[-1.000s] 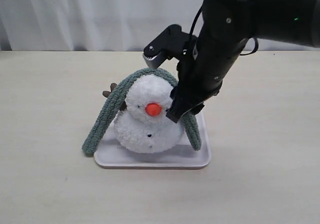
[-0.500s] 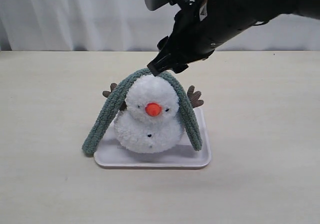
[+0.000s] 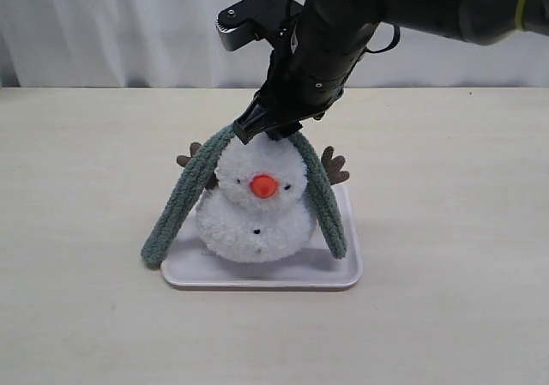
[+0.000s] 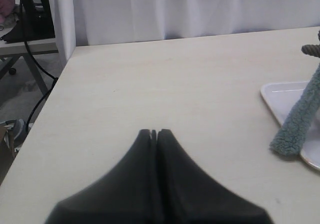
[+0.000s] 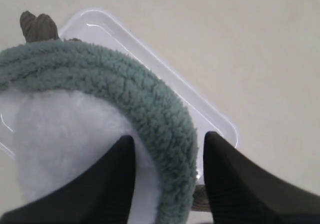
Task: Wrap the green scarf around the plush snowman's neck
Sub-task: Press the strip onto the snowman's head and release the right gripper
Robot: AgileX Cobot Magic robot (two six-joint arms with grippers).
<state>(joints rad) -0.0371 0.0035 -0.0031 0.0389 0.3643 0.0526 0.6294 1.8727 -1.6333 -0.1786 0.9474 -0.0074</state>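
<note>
Straddling the green scarf (image 3: 184,198) where it is arching over the head of the plush snowman (image 3: 257,222), your right gripper (image 3: 262,134) is holding its jaws parted, one on each side of the strip. You cannot tell whether they are pinching it. Both scarf ends are hanging beside the snowman, which is standing on the white tray (image 3: 257,275). Your left gripper (image 4: 154,131) is hovering closed, apart from the tray.
</note>
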